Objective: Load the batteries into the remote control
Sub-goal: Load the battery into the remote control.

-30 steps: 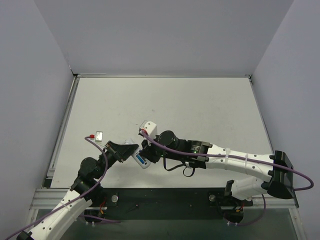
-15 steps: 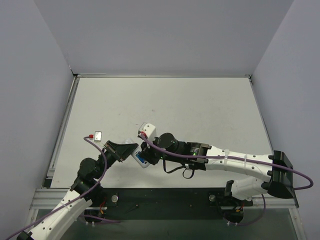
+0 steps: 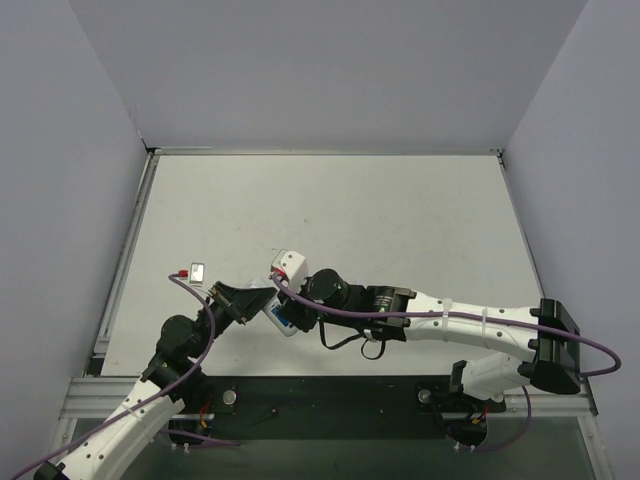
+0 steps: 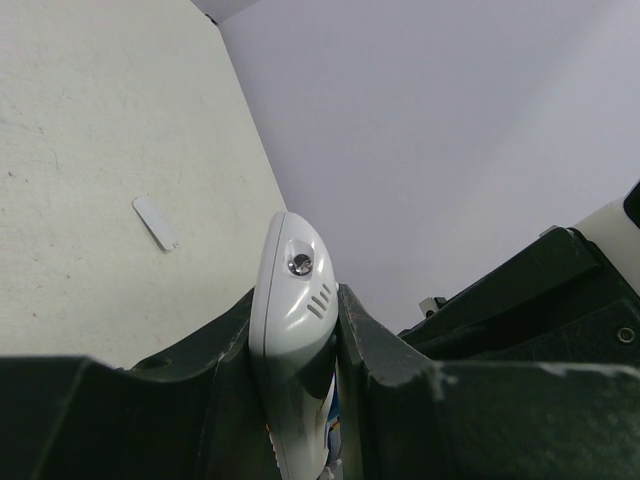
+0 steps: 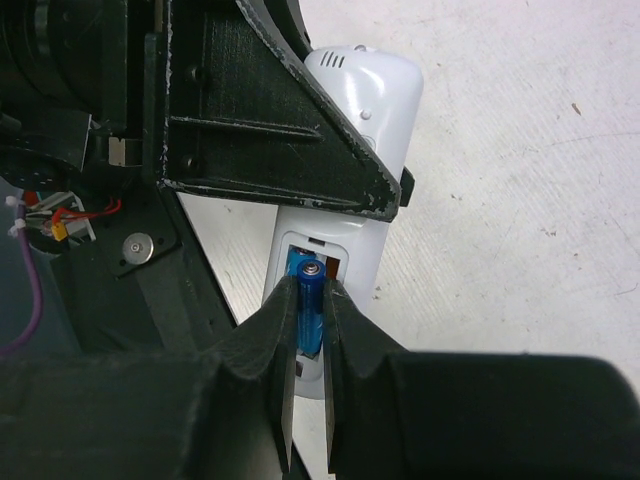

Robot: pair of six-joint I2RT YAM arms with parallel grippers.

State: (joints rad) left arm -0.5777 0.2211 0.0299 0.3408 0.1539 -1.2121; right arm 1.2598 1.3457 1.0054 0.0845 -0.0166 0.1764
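Note:
My left gripper [image 4: 295, 298] is shut on the white remote control [image 4: 292, 335], holding it on edge well above the table a little left [image 3: 284, 319] of centre. In the right wrist view the remote's back [image 5: 365, 110] faces me, its battery bay open. One blue battery [image 5: 295, 263] lies in the bay. My right gripper [image 5: 311, 290] is shut on a second blue battery [image 5: 312, 308], pale tip forward, held right over the bay's free slot beside the first. In the top view the right gripper [image 3: 296, 311] meets the remote from the right.
A small white oblong cover [image 4: 157, 222] lies flat on the table beyond the remote. Grey walls enclose the table [image 3: 400, 220] at the back and both sides. The arms' black base rail [image 3: 330, 395] runs along the near edge.
The right arm has shifted slightly left and nearer, bringing its battery closer over the remote's open bay. The left arm and the remote have held still.

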